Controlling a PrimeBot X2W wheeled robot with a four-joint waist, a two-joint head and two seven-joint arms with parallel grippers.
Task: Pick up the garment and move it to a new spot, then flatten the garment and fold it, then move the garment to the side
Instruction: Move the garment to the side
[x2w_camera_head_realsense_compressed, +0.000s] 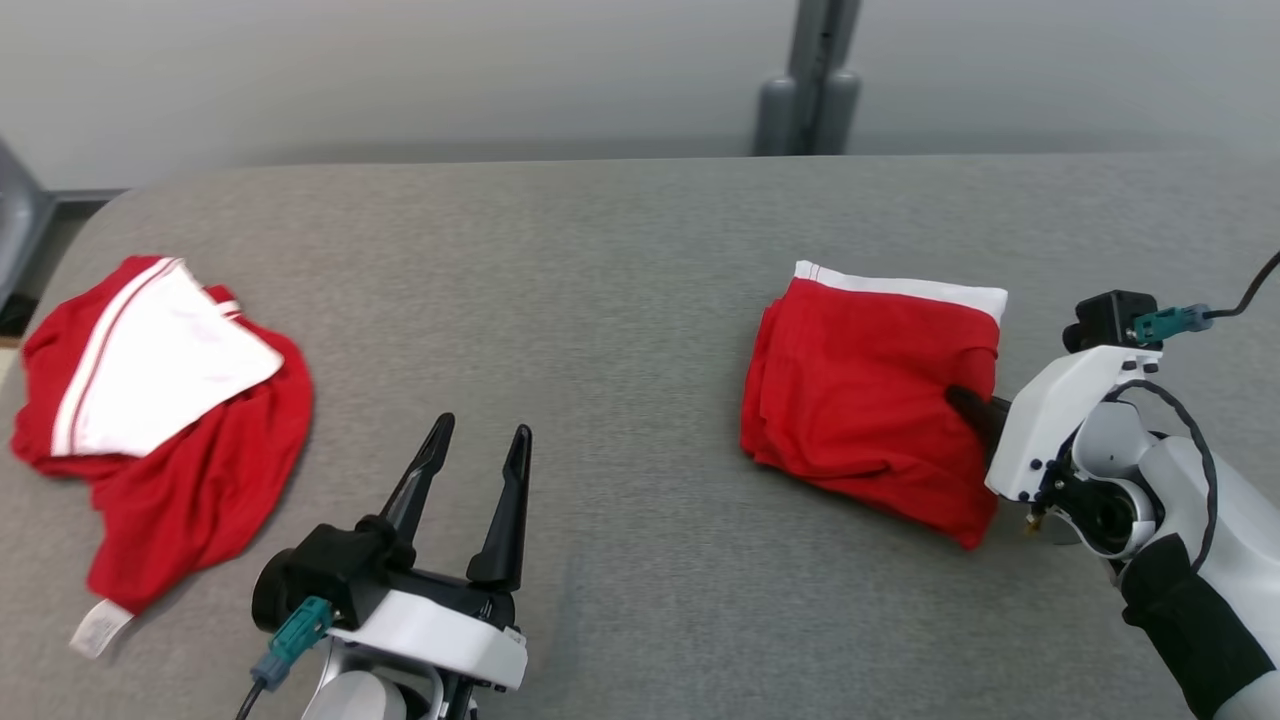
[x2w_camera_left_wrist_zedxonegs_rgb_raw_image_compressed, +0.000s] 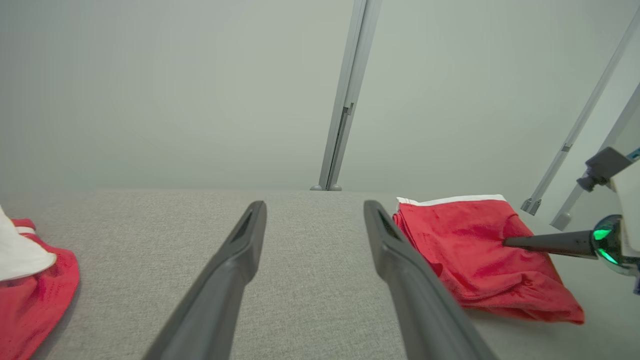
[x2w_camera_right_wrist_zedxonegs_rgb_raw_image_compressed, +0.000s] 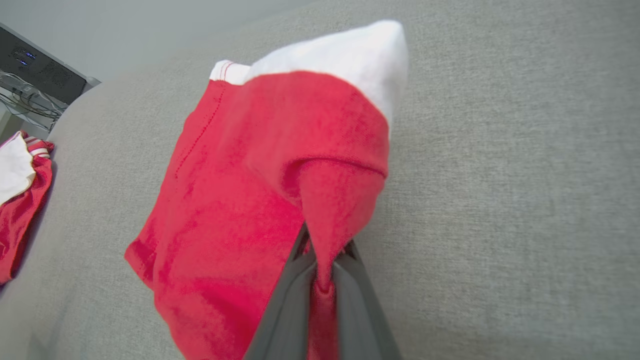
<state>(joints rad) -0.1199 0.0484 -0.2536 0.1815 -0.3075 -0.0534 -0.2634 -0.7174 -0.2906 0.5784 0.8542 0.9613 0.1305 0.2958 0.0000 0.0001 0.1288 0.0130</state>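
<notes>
Head view: garment (x2w_camera_head_realsense_compressed: 860, 410) was folded, right gripper (x2w_camera_head_realsense_compressed: 968, 402) pinched its edge, left gripper (x2w_camera_head_realsense_compressed: 483, 428) gaped empty, only the side move remained

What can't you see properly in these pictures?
- Head view: fingertips of the right gripper, buried in the folded garment.
- Head view: writing on the label of the crumpled garment, too small.
- Left wrist view: most of the crumpled garment, past the left edge.
</notes>
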